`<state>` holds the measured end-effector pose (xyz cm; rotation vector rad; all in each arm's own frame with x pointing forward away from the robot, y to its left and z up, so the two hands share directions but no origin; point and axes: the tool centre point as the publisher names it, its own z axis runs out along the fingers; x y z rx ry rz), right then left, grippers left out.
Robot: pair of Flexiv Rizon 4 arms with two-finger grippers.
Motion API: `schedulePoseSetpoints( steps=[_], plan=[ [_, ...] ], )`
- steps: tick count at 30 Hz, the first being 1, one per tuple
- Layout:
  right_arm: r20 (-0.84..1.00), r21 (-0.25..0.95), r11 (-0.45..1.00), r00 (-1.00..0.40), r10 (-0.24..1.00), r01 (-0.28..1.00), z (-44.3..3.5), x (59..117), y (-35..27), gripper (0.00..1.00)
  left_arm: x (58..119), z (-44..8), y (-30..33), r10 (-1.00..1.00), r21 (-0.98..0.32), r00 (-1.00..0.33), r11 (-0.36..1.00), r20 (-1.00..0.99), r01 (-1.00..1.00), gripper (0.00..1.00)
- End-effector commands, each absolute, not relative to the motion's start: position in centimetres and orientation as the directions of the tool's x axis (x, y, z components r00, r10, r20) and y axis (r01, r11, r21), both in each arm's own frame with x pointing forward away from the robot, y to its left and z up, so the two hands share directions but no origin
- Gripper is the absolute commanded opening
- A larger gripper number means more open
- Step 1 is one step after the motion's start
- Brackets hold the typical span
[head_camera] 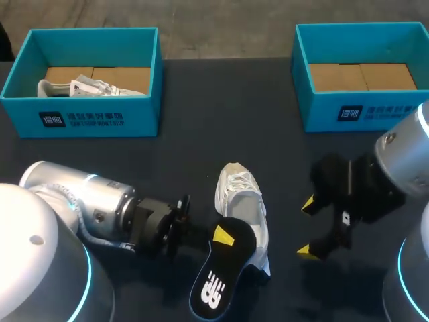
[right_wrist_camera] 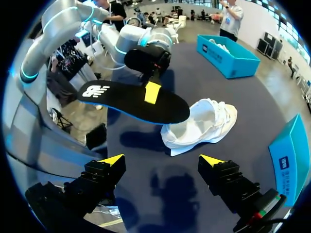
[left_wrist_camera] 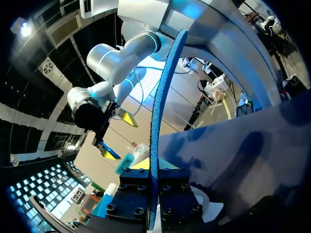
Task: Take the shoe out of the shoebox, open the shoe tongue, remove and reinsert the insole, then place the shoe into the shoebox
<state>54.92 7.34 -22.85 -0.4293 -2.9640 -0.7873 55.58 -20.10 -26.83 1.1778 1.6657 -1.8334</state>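
A white shoe (head_camera: 242, 208) lies on the dark table near the middle, toe pointing away from me. My left gripper (head_camera: 218, 236) is shut on a black insole (head_camera: 224, 268) with a blue rim, holding it above the shoe's heel. In the left wrist view the insole (left_wrist_camera: 158, 121) stands edge-on between the fingers of the left gripper (left_wrist_camera: 151, 177). My right gripper (head_camera: 305, 228) hangs open and empty to the right of the shoe. In the right wrist view the right gripper (right_wrist_camera: 162, 160) faces the shoe (right_wrist_camera: 204, 124), with the insole (right_wrist_camera: 131, 99) held over it.
A blue shoebox (head_camera: 144, 74) at the back left holds another white shoe (head_camera: 87, 87). A second blue shoebox (head_camera: 301, 80) at the back right shows only its cardboard floor. Bare table lies between the boxes and the shoe.
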Motion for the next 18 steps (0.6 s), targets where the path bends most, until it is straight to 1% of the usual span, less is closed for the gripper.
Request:
schedulePoseSetpoints(
  steps=[1, 4, 6, 18],
  plan=[
    [0.033, 0.482, 0.840, -0.963, 0.266, 0.249, -23.26, 53.35, 6.72, 1.00, 55.76, -27.00, -20.47, 0.243, -0.623, -0.576, -0.218, -0.780, 0.752, 0.00],
    [0.007, 0.470, 0.850, -0.965, 0.263, 0.235, -23.70, 53.49, 6.57, 1.00, 55.72, -27.11, -20.65, 0.247, -0.640, -0.593, -0.221, -0.767, 0.736, 0.00],
    [0.006, 0.456, 0.853, -0.959, 0.285, 0.256, -24.10, 53.62, 6.35, 1.00, 55.75, -27.10, -20.73, 0.246, -0.644, -0.597, -0.224, -0.763, 0.731, 0.00],
    [0.006, 0.456, 0.853, -0.959, 0.285, 0.256, -24.10, 53.62, 6.35, 1.00, 55.79, -26.99, -20.72, 0.246, -0.645, -0.598, -0.229, -0.763, 0.729, 0.00]
  ],
)
